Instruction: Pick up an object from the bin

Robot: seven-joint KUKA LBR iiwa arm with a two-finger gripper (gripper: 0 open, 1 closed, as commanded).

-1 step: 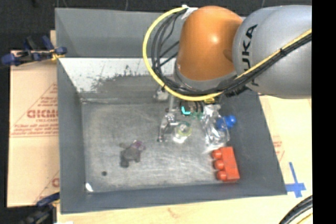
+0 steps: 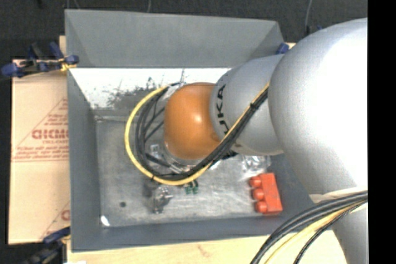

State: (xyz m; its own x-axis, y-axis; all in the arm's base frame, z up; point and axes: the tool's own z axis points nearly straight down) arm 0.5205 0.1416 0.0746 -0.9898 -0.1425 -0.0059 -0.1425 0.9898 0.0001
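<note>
Where the arm (image 2: 297, 108) reaches into the grey bin (image 2: 80, 145), its orange cover (image 2: 189, 120) and looped cables (image 2: 133, 133) sit over the floor's middle; gripper (image 2: 161, 198) low by the front edge, left of centre, grip state cannot be told; small green piece (image 2: 190, 189) just beside it; red studded block (image 2: 266, 193) near the front right corner, apart from the gripper; crumpled clear scrap (image 2: 253, 164) just behind the block.
</note>
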